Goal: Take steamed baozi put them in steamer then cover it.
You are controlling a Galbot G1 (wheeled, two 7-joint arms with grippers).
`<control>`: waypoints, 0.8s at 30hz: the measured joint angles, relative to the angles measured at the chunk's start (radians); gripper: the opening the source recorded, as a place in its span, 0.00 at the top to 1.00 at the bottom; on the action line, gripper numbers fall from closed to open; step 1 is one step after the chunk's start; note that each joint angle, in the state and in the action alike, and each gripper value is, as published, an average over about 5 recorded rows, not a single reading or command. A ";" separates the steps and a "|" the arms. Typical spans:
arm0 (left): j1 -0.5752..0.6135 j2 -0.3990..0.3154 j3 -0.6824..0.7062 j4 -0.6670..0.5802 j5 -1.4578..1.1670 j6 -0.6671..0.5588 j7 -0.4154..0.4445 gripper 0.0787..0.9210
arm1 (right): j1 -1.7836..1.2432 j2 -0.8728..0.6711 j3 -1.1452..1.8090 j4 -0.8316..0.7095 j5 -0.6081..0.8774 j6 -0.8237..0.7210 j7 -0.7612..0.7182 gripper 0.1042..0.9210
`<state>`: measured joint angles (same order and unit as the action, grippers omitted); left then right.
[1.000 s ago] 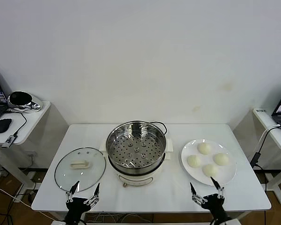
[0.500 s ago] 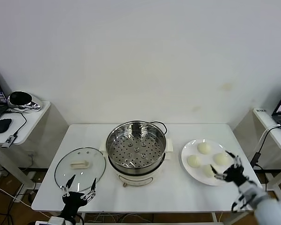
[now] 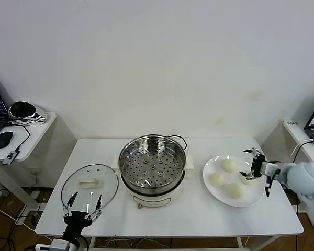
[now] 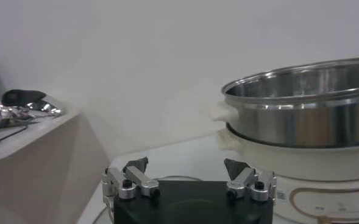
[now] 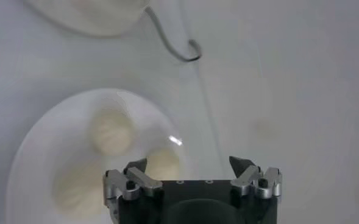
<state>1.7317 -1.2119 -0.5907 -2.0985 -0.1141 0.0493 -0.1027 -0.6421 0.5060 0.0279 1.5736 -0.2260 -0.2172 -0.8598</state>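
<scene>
You see task at very start. Steamer (image 3: 152,168) at table middle, open, perforated tray bare, no bun inside yet. All four baozi (image 3: 228,165) on white plate (image 3: 214,192), on steamer's right side. Cover (image 3: 89,184) lies flat on table at steamer's left, handle up. Right gripper (image 3: 253,165) above far-right bun, jaws spread wide, holding nothing. Left gripper (image 3: 83,208) waits at near table edge, just in front of cover, also wide open and empty. Left for you: move four buns, then place cover.
</scene>
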 measured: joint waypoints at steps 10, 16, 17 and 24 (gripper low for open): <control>0.003 -0.008 -0.028 -0.009 0.006 0.001 0.000 0.12 | 0.289 0.036 -0.291 -0.193 -0.018 0.015 -0.115 0.12; 0.011 -0.012 -0.039 -0.015 0.012 0.001 0.000 0.12 | 0.390 0.119 -0.376 -0.321 -0.046 0.050 -0.153 0.12; 0.012 -0.012 -0.042 -0.016 0.012 0.001 0.000 0.12 | 0.403 0.135 -0.386 -0.343 -0.052 0.056 -0.159 0.12; 0.010 -0.008 -0.059 -0.014 0.012 0.002 0.001 0.12 | 0.472 0.244 -0.434 -0.498 -0.107 0.106 -0.192 0.12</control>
<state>1.7413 -1.2195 -0.6497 -2.1126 -0.1019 0.0516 -0.1015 -0.1700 0.7499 -0.4060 1.0760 -0.3328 -0.1116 -1.0520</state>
